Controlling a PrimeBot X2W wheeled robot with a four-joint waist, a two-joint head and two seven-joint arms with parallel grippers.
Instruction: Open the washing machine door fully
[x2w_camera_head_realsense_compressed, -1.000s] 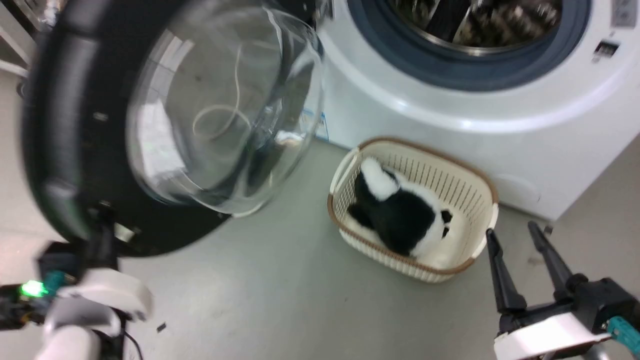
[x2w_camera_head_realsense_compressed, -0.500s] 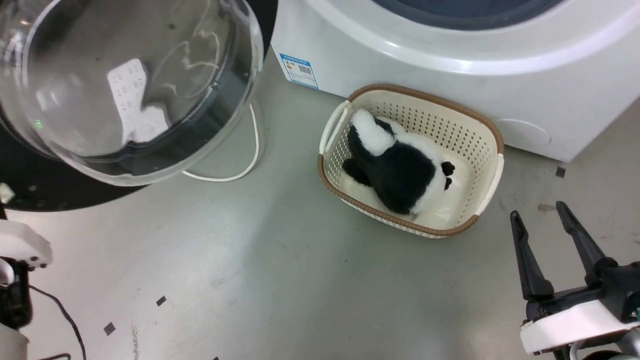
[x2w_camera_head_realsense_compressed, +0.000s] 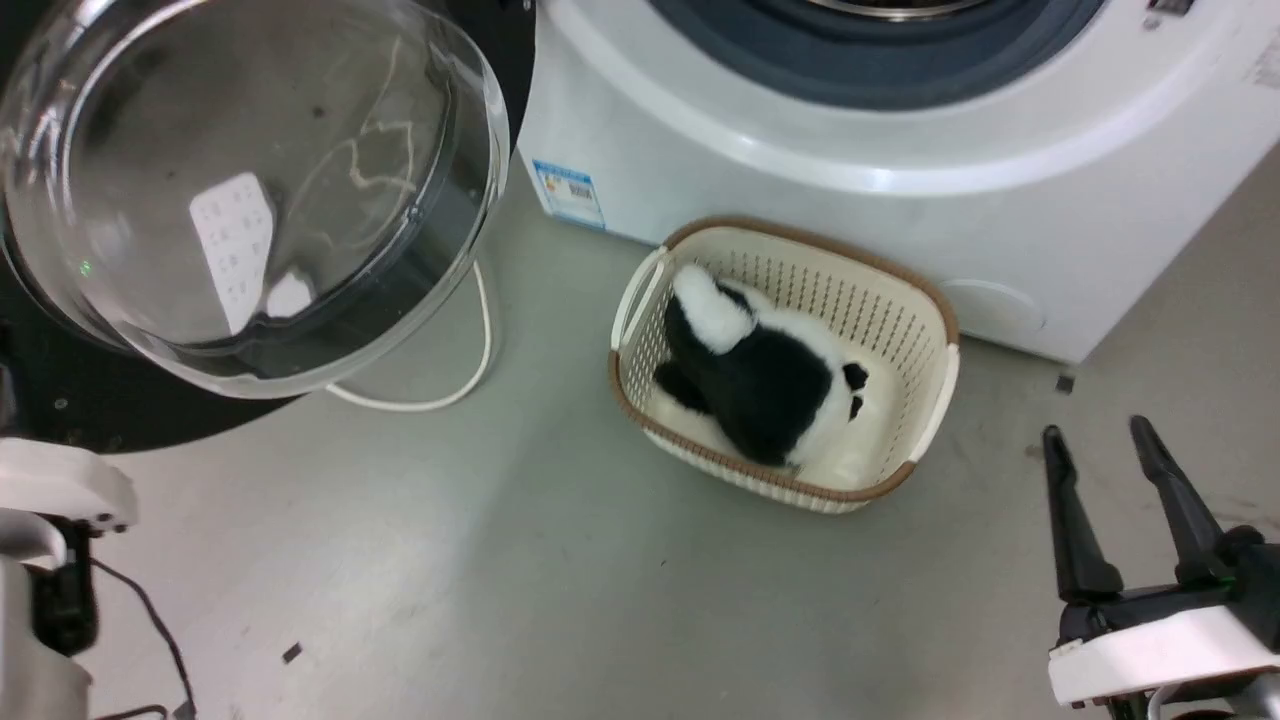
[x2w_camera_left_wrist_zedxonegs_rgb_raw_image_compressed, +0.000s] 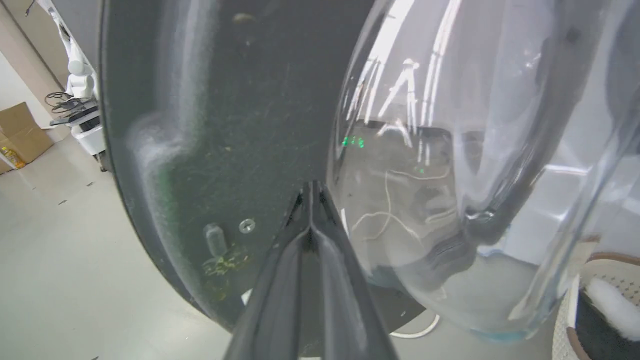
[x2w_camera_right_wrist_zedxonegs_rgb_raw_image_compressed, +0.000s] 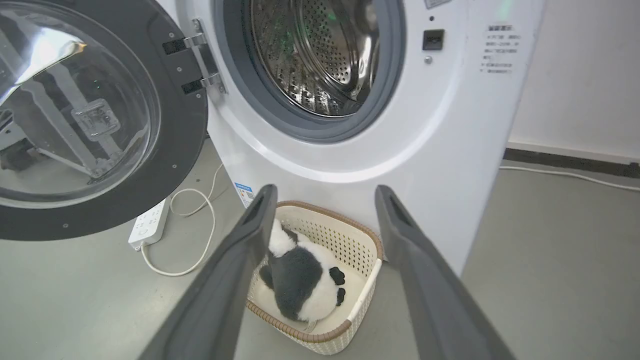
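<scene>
Door: the washing machine door (x2w_camera_right_wrist_zedxonegs_rgb_raw_image_compressed: 175, 165) stands swung wide to the left of the washing machine (x2w_camera_head_realsense_compressed: 800, 200), hanging on its hinge (x2w_camera_right_wrist_zedxonegs_rgb_raw_image_compressed: 200, 60), glass bowl facing the robot
Left arm: the left end effector (x2w_camera_left_wrist_zedxonegs_rgb_raw_image_compressed: 310, 190) has its fingers pressed together and holds nothing, with the tips at the door's black inner ring just beside the bowl; I cannot tell whether they touch
Right arm: the right end effector (x2w_camera_head_realsense_compressed: 1095, 428) is spread and empty, above the floor near the basket (x2w_camera_head_realsense_compressed: 850, 300)
Risk: closed fingers only push, so they may skid across the glossy ring onto the glass; the unheld door may drift back; pushing past its stop would likely strain the hinge
Containers: the basket holds a black-and-white plush toy (x2w_camera_head_realsense_compressed: 770, 385); the drum (x2w_camera_right_wrist_zedxonegs_rgb_raw_image_compressed: 320, 55) shows no laundry in its visible part
</scene>
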